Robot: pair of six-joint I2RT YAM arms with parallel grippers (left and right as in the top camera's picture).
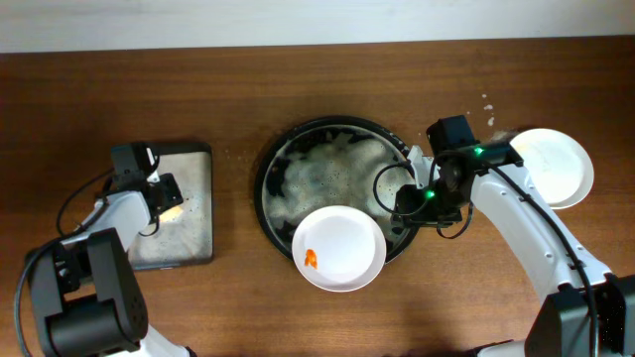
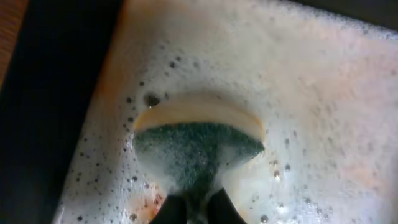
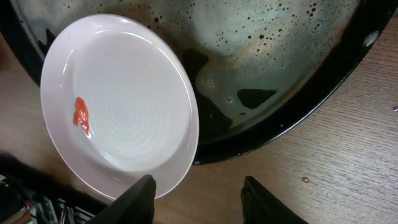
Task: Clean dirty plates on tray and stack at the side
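The black round tray holds foam and water in the middle of the table. A white plate with an orange smear lies over the tray's front rim. It also shows in the right wrist view, resting partly on the tray. My right gripper is open and empty at the tray's right rim, its fingers over bare wood beside the plate's edge. A clean white plate lies on the wood at the far right. My left gripper is shut on a green and yellow sponge.
The dark rectangular sponge tray stands at the left, and the wrist view shows it full of foam. A few white specks mark the wood near the right plate. Cables hang by both arms.
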